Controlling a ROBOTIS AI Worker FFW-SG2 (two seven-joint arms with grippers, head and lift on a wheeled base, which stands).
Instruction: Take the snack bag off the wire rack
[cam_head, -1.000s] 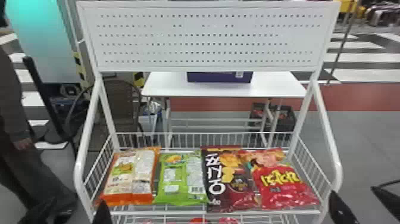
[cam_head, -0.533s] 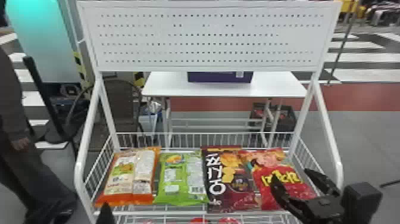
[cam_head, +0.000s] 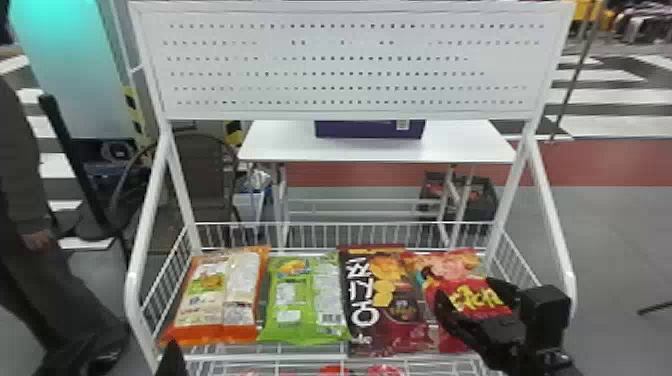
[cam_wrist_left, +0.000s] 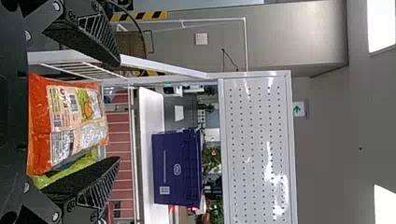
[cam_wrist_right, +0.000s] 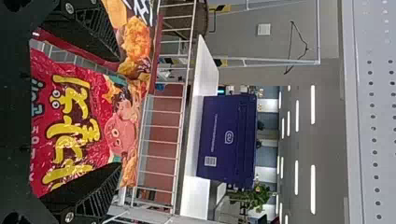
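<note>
Centrally, a white wire rack (cam_head: 345, 357) is seen from the front, with a perforated panel (cam_head: 350, 65) mounted above its basket. Four snack bags are laid side by side in the basket. The orange snack bag (cam_head: 215, 295) is placed nearest the left edge, and next to it a green snack bag (cam_head: 305, 300) is set. Then comes a dark brown snack bag (cam_head: 385, 315), marked with large white lettering. The red snack bag (cam_head: 450, 280), printed in yellow, is placed toward the right edge of the basket, beside the brown one.

The right gripper (cam_head: 466, 290) is held over the red bag near the basket's front right corner, and part of the bag is covered by it. Its two black fingers are spread apart, and in the right wrist view the red bag is seen between them; whether it is touched cannot be told.

The left gripper (cam_head: 171, 362) is seen at the head view's bottom edge, near the basket's front left corner. In the left wrist view its fingers are parted wide, with nothing pinched, and the orange bag is seen beyond them.

Behind the rack, a purple box (cam_head: 370, 130) is set on a white table (cam_head: 280, 142).
</note>
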